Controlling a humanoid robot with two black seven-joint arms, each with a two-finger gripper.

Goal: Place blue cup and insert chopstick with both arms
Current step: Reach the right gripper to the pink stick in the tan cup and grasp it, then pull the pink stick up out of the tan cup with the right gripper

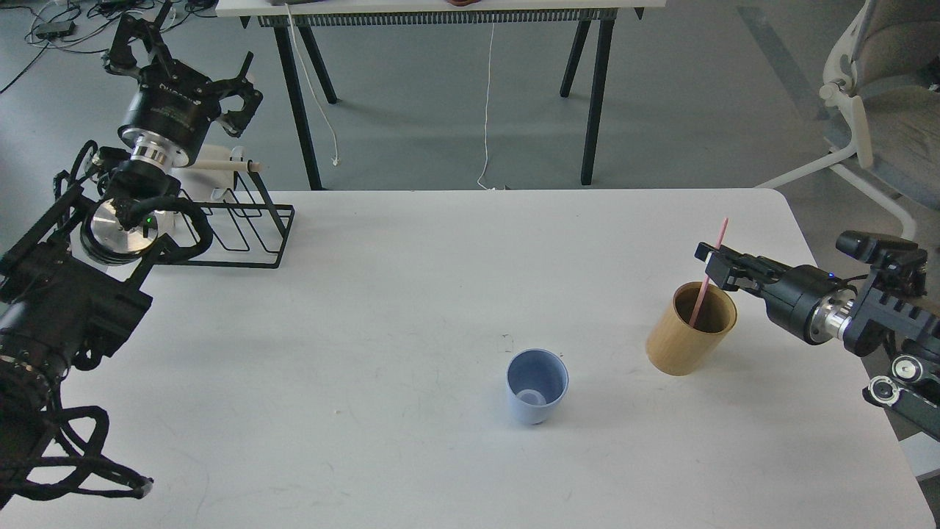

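The blue cup (537,386) stands upright and empty on the white table (367,330), right of centre near the front. The pink chopstick (716,250) leans with its lower end inside the tan bamboo cup (687,338) at the right. My right gripper (709,266) reaches in from the right just above the bamboo cup's rim, and its fingers are closed on the chopstick's middle. My left gripper (187,62) is raised high at the far left above the wire rack, open and empty, far from both cups.
A black wire rack (246,228) with a pale wooden rod (228,167) sits at the table's back left corner under my left arm. A black-legged table (440,7) stands behind, and an office chair (874,95) to the right.
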